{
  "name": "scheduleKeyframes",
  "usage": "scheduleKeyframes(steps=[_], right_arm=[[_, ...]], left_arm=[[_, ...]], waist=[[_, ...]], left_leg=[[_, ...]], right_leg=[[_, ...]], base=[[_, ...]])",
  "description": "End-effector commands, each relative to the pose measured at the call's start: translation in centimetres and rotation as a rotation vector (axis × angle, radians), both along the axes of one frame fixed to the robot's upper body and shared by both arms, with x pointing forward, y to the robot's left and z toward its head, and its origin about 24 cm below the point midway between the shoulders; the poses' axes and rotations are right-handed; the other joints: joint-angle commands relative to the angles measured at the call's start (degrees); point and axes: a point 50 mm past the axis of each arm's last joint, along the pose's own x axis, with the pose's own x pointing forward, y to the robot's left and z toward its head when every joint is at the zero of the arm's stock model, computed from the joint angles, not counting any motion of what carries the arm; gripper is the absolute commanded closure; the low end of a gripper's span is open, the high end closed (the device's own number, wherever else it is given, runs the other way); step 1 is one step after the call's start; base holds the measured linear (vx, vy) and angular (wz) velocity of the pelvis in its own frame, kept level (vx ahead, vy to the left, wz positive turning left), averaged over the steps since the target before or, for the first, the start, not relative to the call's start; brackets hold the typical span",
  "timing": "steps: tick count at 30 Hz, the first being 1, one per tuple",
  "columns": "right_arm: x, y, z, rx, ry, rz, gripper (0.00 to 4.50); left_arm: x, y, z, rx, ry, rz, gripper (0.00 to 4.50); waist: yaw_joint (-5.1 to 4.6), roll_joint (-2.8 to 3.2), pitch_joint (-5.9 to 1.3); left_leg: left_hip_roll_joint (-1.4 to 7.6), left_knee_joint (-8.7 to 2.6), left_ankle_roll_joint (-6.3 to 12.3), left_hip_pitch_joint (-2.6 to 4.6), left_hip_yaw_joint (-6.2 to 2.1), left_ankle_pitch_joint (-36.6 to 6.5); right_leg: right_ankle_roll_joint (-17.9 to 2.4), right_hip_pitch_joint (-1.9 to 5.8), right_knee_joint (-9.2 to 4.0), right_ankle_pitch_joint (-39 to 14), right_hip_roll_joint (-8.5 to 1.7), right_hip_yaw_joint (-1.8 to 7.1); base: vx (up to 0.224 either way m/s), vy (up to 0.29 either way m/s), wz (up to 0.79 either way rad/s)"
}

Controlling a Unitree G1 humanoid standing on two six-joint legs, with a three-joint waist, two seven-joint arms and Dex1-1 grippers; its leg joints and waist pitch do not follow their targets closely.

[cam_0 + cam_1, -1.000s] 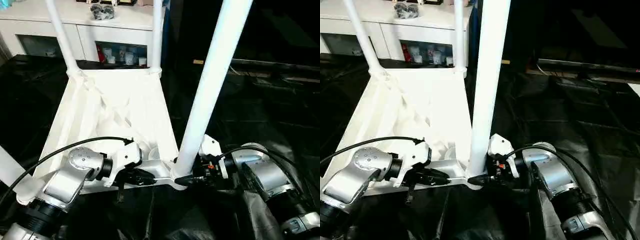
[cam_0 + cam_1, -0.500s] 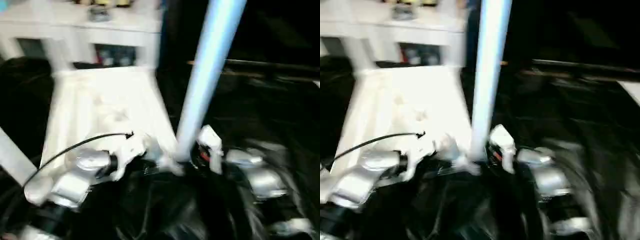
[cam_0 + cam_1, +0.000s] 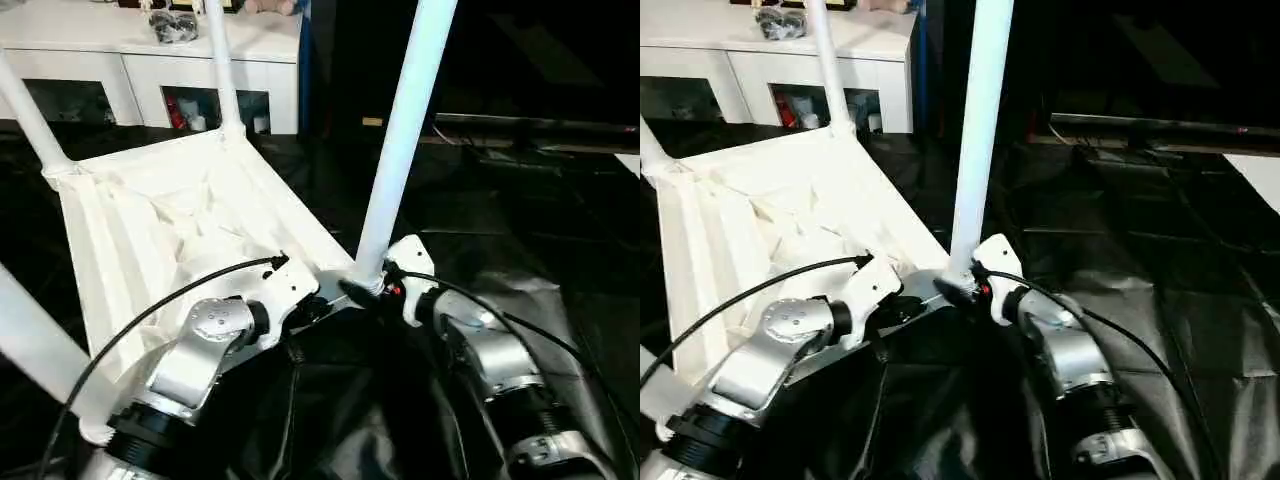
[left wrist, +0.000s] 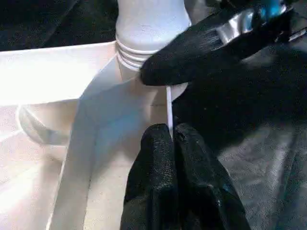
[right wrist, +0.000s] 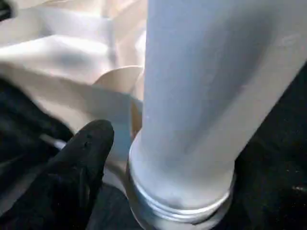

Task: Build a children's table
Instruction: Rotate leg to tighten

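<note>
The table top (image 3: 170, 230) lies upside down, its thin rim pinched in the left gripper (image 4: 169, 136), fingers together. Just beyond, the right gripper (image 3: 362, 292) brackets the near leg (image 3: 400, 140) at its socket (threads still show); loosely spread, it may let the leg tip out

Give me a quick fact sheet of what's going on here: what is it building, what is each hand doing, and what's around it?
Being built: children's table, white, lying upside down, ribbed underside up
Legs: four stand up from the corner sockets
Near leg: near leg rises between the two arms
Left gripper: jaws shut on the thin rim of the tabletop, beside that leg's socket
Right gripper: at the base of the near leg, one finger beside it
Surface: black cover
Behind: white cabinet with glass doors
</note>
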Motion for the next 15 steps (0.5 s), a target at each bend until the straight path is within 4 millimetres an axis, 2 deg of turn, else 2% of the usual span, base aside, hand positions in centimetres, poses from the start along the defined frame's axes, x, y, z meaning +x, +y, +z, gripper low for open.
scheduleKeyframes(steps=[1, 5, 8, 10, 11, 14, 15], right_arm=[[-0.8, 2.4, 1.5, 0.041, -0.046, 0.214, 0.42], [-1.1, 0.5, 1.9, -0.002, -0.025, 0.35, 0.42], [-1.5, -0.3, 1.8, -0.038, -0.009, 0.424, 0.42], [-1.7, -0.6, 1.8, -0.052, -0.002, 0.456, 0.42], [-2.1, -1.1, 1.8, -0.076, 0.014, 0.522, 0.42], [-2.3, -1.5, 1.9, -0.081, 0.038, 0.557, 0.42], [-2.4, -1.7, 2.0, -0.079, 0.054, 0.578, 0.42]], left_arm=[[-0.8, -1.5, 0.5, -0.03, 0.013, -0.157, 4.5], [-1.3, -0.1, 0.7, -0.028, 0.047, -0.248, 4.5], [-1.4, 0.5, 0.8, -0.021, 0.061, -0.274, 4.5], [-1.4, 0.8, 0.8, -0.019, 0.07, -0.283, 4.5], [-1.6, 1.1, 0.8, -0.018, 0.088, -0.314, 4.5], [-1.7, 1.3, 0.9, -0.022, 0.102, -0.334, 4.5], [-1.8, 1.5, 0.9, -0.025, 0.115, -0.349, 4.5]], waist=[[0.37, 0.38, -3.43], [0.62, 0.5, -3.3], [1.27, 0.43, -3.03], [1.67, 0.5, -2.98], [1.69, 0.27, -2.98], [1.95, 0.38, -3.0], [1.93, 0.24, -3.02]], left_leg=[[2.4, -3.99, 2.44, -0.11, -0.74, -11.62], [2.61, -4.0, 3.07, 0.22, -0.6, -11.88], [2.68, -4.15, 2.88, 0.31, -0.56, -13.35], [2.79, -4.15, 2.19, 0.83, -0.45, -14.45], [2.72, -4.17, 2.03, 0.77, -0.45, -14.77], [2.82, -4.25, 2.17, 0.64, -0.52, -14.55], [2.82, -4.27, 2.14, 0.49, -0.56, -14.14]], right_leg=[[-11.1, 2.67, -3.75, -10.92, -4.24, 3.39], [-12.29, 2.46, -3.68, -10.47, -4.2, 3.43], [-11.66, 2.35, -3.98, -13.83, -4.31, 3.46], [-11.62, 1.97, -4.2, -15.14, -4.32, 3.56], [-11.63, 2.08, -4.17, -15.51, -4.25, 3.58], [-11.39, 2.18, -4.07, -15.84, -4.28, 3.62], [-11.32, 2.29, -4.03, -15.58, -4.29, 3.6]], base=[[0.0, 0.0, 0.0], [0.0, 0.0, 0.0], [0.0, 0.0, 0.0], [0.0, 0.0, 0.0], [0.0, 0.0, 0.0], [0.0, 0.0, 0.0], [0.0, 0.0, 0.0]])
